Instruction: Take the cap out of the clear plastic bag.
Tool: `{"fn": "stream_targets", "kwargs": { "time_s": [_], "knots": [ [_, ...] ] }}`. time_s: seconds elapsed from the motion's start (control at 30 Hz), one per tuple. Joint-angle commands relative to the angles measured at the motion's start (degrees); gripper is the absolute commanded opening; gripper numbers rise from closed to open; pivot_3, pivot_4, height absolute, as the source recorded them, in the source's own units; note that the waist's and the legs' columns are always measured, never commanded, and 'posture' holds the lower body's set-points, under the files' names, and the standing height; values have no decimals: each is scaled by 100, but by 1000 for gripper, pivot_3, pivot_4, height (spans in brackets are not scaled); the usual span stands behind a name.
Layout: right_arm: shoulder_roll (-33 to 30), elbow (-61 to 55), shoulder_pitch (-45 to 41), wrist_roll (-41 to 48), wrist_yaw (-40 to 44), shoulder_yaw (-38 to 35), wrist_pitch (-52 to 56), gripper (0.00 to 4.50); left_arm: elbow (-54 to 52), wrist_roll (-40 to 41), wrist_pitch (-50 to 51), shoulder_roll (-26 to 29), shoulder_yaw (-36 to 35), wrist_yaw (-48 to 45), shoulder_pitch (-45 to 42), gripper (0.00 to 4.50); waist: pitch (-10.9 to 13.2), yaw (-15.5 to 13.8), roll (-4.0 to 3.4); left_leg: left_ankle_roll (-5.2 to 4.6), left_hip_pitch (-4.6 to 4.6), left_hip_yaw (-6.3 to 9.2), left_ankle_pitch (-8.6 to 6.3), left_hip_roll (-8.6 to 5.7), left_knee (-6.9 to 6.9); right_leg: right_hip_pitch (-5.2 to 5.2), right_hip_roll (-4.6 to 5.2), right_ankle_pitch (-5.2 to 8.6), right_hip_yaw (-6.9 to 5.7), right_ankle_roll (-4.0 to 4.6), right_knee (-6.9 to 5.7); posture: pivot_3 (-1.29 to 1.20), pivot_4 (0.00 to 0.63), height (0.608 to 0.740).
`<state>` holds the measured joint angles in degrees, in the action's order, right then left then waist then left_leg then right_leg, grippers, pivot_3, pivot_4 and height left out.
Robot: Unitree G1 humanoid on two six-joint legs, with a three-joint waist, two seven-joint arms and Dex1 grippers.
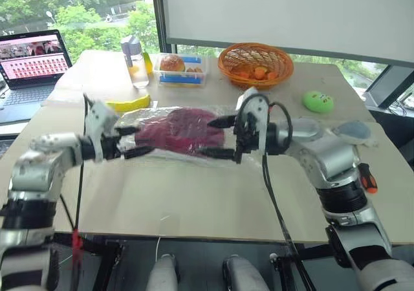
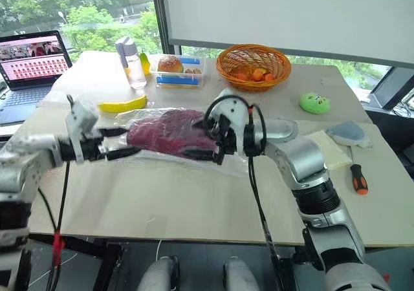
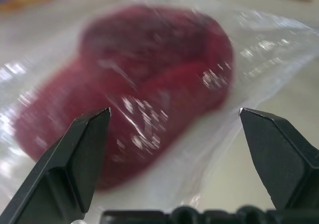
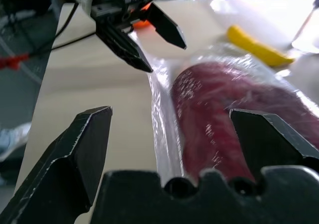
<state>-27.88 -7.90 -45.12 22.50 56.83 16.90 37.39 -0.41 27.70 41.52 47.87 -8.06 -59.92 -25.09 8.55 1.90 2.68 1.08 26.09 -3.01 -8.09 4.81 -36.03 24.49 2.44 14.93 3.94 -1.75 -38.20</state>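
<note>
The maroon cap [image 1: 181, 128] lies inside the clear plastic bag [image 1: 143, 116], flat on the middle of the table [image 1: 194, 200]. My left gripper [image 1: 141, 141] is at the bag's left end, open, its fingers pointing at the cap [image 3: 149, 74] with nothing gripped. At the bag's right end my right gripper [image 1: 217, 136] also stands open, one finger above and one below the bag's edge. In the right wrist view the cap [image 4: 224, 104] and the left gripper [image 4: 149, 40] face each other across the bag. Whether either gripper touches the film I cannot tell.
Behind the bag lie a banana [image 1: 128, 103], a bottle [image 1: 134, 61], a clear food box [image 1: 180, 68] and an orange basket [image 1: 255, 63]. A green toy [image 1: 318, 101] and a screwdriver [image 1: 367, 176] are to the right. A laptop [image 1: 32, 64] stands far left.
</note>
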Motion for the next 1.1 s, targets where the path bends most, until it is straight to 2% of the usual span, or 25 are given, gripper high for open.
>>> {"fn": "stream_targets", "kwargs": {
  "time_s": [0.03,0.3,0.5,0.63,0.77,0.97,1.03,1.07,1.1],
  "knots": [
    [209,497,-329,-481,151,294,-749,4500,-592,526,399,230,-696,111,35,4432,0,-8,0,0,-1,0,0,0,-1,-1,0,0,0,0,1,0,150,737],
    [1069,3158,-966,-1700,-162,650,-2772,4500,-1958,1724,1457,723,-1723,-59,1161,4432,1,34,-2,1,-1,-1,-1,-1,7,0,2,1,1,-1,10,0,150,737],
    [1714,5627,-1473,-2598,-688,818,-4168,4500,-2411,2383,1879,713,-2308,294,1491,4432,3,42,-4,2,-14,0,-1,-1,8,-12,3,1,-1,2,10,0,150,737],
    [1925,6716,-1685,-2998,-828,861,-4694,4500,-2640,2647,1961,667,-2449,550,1680,4432,3,56,-5,3,-20,-1,-1,-1,14,-14,3,1,1,3,11,0,150,737],
    [2067,7370,-1727,-3073,-779,713,-4739,4500,-2758,2833,1963,618,-2519,786,1851,4432,3,68,-5,4,-52,-4,-1,0,25,-37,4,4,2,9,11,0,150,737],
    [2078,7605,-1824,-3218,-756,519,-4884,2791,-2790,3022,1908,647,-2525,973,1949,4500,2,65,-6,6,-81,-5,-1,1,30,-55,6,8,2,17,7,0,150,737],
    [2001,7494,-1856,-3283,-730,504,-5068,2133,-2762,3065,1888,660,-2522,979,1963,4500,3,59,-6,8,-81,-5,-1,0,30,-54,6,8,2,17,7,0,150,737],
    [1954,7441,-1871,-3308,-746,481,-5143,1637,-2750,3081,1880,662,-2519,983,1968,4500,3,56,-7,8,-81,-5,-1,0,31,-53,6,8,2,17,8,0,150,737],
    [1891,7374,-1878,-3349,-754,474,-5231,1472,-2747,3084,1870,663,-2510,988,1976,4500,3,53,-7,8,-80,-6,-1,-1,33,-52,8,9,2,17,9,0,150,737]
  ]
}}
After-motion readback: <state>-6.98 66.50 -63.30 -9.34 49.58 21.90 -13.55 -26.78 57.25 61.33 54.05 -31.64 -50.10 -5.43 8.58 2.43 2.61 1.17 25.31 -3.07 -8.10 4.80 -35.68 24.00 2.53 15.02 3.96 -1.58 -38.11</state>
